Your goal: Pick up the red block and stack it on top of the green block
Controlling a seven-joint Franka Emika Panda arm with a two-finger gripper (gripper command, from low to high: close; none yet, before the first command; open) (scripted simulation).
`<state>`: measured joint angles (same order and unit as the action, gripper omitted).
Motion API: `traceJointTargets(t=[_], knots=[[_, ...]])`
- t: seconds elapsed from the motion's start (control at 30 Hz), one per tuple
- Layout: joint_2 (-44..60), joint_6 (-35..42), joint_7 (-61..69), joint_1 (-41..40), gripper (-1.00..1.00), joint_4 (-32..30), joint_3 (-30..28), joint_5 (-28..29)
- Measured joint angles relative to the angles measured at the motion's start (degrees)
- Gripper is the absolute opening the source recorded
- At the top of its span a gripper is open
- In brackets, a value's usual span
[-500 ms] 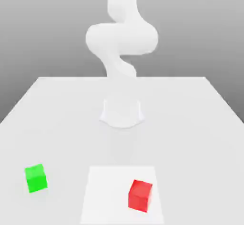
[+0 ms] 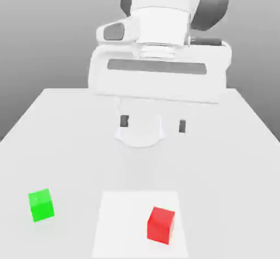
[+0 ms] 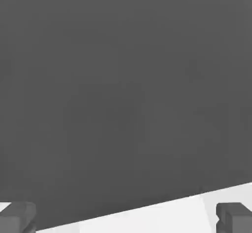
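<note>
The gripper (image 2: pixel 153 124) hangs high above the table (image 2: pixel 65 137), its two dark fingertips (image 2: pixel 124 121) set wide apart with nothing between them. In the hand view the fingertips (image 3: pixel 17 217) sit at opposite sides with a strip of table edge (image 3: pixel 147 217) and dark background beyond.

The red block (image 2: pixel 161 225) sits on a lighter square patch (image 2: pixel 123 219) near the table's front edge, toward that patch's right side in the exterior view. The green block (image 2: pixel 41 205) rests on the bare table, well apart from the red one, toward the exterior view's left and close to the table's left edge. Open table lies between the two blocks and all around each. Both blocks lie well below and in front of the gripper.
</note>
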<state>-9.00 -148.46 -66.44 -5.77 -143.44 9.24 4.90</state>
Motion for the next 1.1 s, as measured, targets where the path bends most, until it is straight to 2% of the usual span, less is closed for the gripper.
traceJointTargets(t=[0.27, 0.43, 0.47, 0.7, 0.87, 1.0, 1.1], knots=[[16.3, -8.0, -6.7, 1.1, 0.0, -4.9, 0.8, -0.9], [26.6, -16.2, -10.0, 3.5, 0.0, -3.8, -2.4, 2.8], [27.8, -17.2, -10.4, 3.9, -1.0, -3.6, -2.9, 3.3], [27.7, -17.2, -10.4, 3.8, -1.0, -3.7, -2.8, 3.3], [18.6, -9.6, -7.2, 2.2, -1.0, -5.1, -0.2, -1.0], [14.9, -6.4, -4.1, -4.0, -1.0, -5.6, -5.4, -2.5], [13.0, -4.7, -1.6, -12.5, -1.0, -5.8, -10.0, -3.5]])
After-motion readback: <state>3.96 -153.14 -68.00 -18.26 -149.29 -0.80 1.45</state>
